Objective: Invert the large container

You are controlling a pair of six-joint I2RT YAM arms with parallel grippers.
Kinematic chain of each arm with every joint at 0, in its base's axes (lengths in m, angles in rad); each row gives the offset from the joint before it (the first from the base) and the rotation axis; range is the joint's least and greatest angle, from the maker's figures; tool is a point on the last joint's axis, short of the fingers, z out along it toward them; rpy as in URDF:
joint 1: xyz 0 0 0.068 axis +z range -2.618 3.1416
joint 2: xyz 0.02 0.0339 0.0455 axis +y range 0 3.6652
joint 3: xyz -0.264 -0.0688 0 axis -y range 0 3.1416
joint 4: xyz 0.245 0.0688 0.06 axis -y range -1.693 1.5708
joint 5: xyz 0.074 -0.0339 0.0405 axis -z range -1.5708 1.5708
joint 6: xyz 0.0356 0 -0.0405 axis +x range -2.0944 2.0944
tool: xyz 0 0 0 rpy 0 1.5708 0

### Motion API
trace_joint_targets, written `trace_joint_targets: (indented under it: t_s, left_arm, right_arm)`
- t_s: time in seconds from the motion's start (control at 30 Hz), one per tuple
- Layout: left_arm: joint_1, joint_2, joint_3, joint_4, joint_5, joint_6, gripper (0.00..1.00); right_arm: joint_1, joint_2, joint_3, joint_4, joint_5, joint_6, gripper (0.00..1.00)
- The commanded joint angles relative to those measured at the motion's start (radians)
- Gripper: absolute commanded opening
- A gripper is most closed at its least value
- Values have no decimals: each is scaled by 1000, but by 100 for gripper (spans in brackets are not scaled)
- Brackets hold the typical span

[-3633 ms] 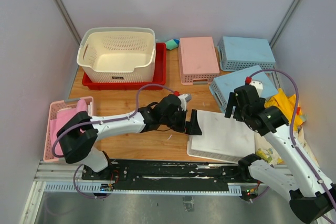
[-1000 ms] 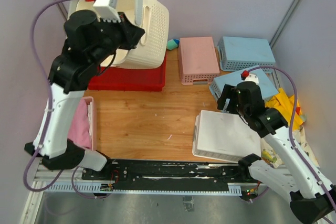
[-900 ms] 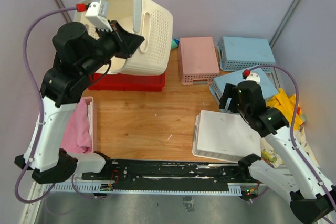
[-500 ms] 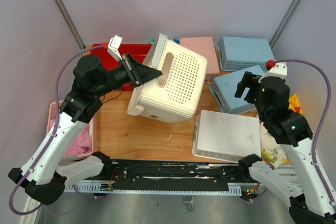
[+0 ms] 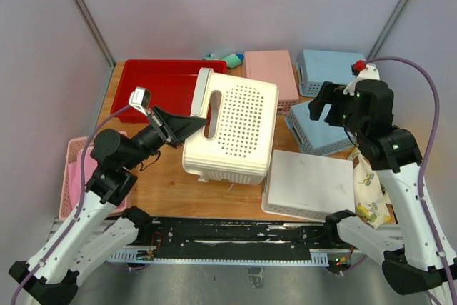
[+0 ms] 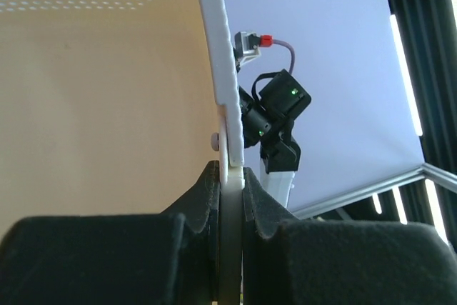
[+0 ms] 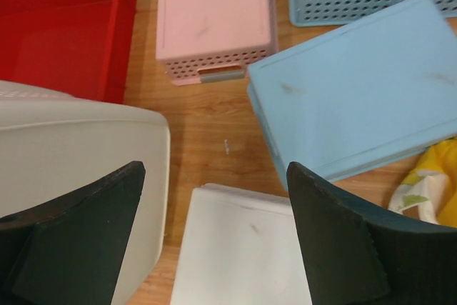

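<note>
One pinch is all that holds the large container (image 5: 239, 123). My left gripper (image 5: 191, 126) is clamped on its rim, and the left wrist view shows both pads (image 6: 203, 201) squeezed against that thin lip with nothing else supporting it. The basket sits at the centre of the top view, tipped on its side, with the rim toward the left and a perforated wall facing up. Its lower edge looks to be on the wooden table (image 5: 161, 180), though I cannot tell how much weight rests there. I judge the flip about half done.

My right gripper (image 7: 214, 248) hangs wide open and empty at the right of the frame, near the closer blue basket (image 5: 314, 133), so it offers no backup.

The rim is smooth plastic and the grip sits at one end. The basket's weight could therefore twist it out of the pads, and it would drop back on its side rather than mouth down.

The white basket (image 5: 308, 185) lies just beside the container's lower right corner. If the container shifts rightward as it turns, an edge could ride up on that basket and leave it tilted. Letting go before the rim is level on the table would give the same result.
</note>
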State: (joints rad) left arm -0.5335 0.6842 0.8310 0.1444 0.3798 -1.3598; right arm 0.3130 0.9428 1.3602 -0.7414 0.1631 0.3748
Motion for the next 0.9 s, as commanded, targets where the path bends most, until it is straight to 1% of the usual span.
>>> trace_joint_targets:
  t_s: [0.0, 0.1, 0.27, 0.3, 0.33, 0.37, 0.43, 0.47, 0.5, 0.57, 0.6, 0.7, 0.87]
  left_arm:
    - [4, -101, -120, 230, -84, -111, 0]
    - [5, -153, -205, 238, -114, -140, 0]
    - [12, -228, -278, 107, -190, -129, 0]
    - [13, -239, -285, 84, -203, -122, 0]
    - [13, -242, -284, 63, -212, -105, 2]
    - [13, -241, -271, 27, -219, -80, 11]
    - [13, -221, -220, -57, -231, -12, 35]
    - [13, -205, -186, -108, -237, 25, 44]
    - [13, -190, -152, -161, -243, 78, 56]
    - [13, -161, -83, -249, -269, 149, 71]
    - [13, -149, -50, -284, -281, 181, 75]
    - [13, -112, 65, -394, -313, 273, 83]
    - [13, -48, 254, -554, -360, 446, 85]
  right_arm:
    - [-36, 31, -4, 12, -263, 57, 83]
    - [-42, 28, -48, 48, -375, 90, 83]
    - [-49, 13, -167, 151, -575, 210, 83]
    - [-51, 7, -198, 198, -614, 244, 83]
    - [-53, 1, -229, 239, -658, 281, 83]
    - [-54, -6, -259, 280, -695, 326, 82]
    - [-54, -22, -309, 361, -758, 388, 82]
    - [-54, -28, -318, 373, -760, 403, 82]
    - [-53, -37, -325, 384, -757, 412, 82]
    - [-53, -55, -337, 403, -738, 421, 82]
    - [-54, -61, -345, 410, -729, 422, 82]
    - [-54, -65, -346, 407, -713, 413, 82]
    - [-54, -81, -342, 394, -676, 386, 82]
